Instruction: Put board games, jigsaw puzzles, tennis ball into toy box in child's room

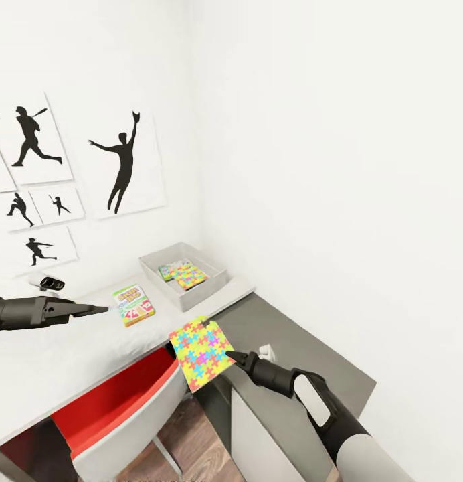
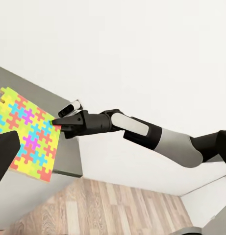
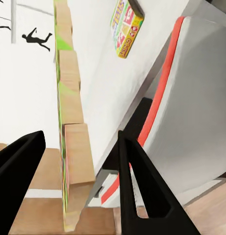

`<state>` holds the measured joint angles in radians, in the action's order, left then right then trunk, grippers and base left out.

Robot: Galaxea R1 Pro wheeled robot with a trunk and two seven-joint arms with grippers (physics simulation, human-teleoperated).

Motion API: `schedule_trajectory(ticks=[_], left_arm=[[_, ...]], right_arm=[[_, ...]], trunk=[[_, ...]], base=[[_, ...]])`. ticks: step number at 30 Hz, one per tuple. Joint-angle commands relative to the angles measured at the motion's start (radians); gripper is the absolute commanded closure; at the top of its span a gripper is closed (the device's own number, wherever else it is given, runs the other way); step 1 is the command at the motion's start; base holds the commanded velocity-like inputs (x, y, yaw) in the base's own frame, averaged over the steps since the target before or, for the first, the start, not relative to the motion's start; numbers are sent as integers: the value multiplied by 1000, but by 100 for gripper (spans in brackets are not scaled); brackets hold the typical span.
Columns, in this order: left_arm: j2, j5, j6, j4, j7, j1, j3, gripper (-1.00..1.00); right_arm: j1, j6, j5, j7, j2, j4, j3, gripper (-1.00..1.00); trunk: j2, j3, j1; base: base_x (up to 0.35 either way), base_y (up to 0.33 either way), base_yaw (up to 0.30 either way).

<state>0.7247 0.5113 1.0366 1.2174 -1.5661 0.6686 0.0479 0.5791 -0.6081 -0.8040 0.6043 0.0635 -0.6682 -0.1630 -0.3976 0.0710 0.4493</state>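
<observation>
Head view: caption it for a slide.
Right tool holds a jigsaw puzzle off the table's edge, short of the toy box.

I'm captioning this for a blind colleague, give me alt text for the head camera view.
The right gripper holds a jigsaw puzzle by its edge, lifted off the front edge of the pale table. Further back on the table sit a SKIP-BO board game and a grey toy box already containing another jigsaw puzzle, while the left gripper hovers empty.

On the table [image 1: 71, 348]: toy box [image 1: 215, 284] at the far end with a puzzle [image 1: 184, 273] inside, board game [image 1: 133, 304] just nearer, second puzzle [image 1: 201, 351] off the near edge, chair [image 1: 124, 415] underneath.
</observation>
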Motion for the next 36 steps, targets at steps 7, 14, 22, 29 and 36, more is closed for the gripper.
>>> schedule_trajectory(ticks=[7, 14, 22, 29, 36], left_arm=[[1, 1, 11, -19, -5, 2, 0, -100], [1, 0, 11, -27, -5, 2, -3, -100], [1, 0, 11, -28, -5, 2, -3, -100], [4, 1, 11, -30, -5, 2, -3, -100], [6, 1, 11, -33, -5, 1, -3, -100]], right_arm=[[1, -7, -7, 0, 0, -1, 0, 100], [0, -6, -9, 4, -1, -1, 8, 100], [-1, -5, -8, 4, -2, 0, 11, 100], [-2, -6, -7, 6, -3, -6, 11, 100], [-2, -47, -4, -46, -4, -231, 1, 100]], trunk=[[-2, 2, 1], [-2, 2, 1], [-2, 2, 1], [-2, 2, 1], [-2, 2, 1]], base=[[0, 55, 289], [102, 146, 182], [229, 178, 12], [62, 41, 0], [15, 142, 0]])
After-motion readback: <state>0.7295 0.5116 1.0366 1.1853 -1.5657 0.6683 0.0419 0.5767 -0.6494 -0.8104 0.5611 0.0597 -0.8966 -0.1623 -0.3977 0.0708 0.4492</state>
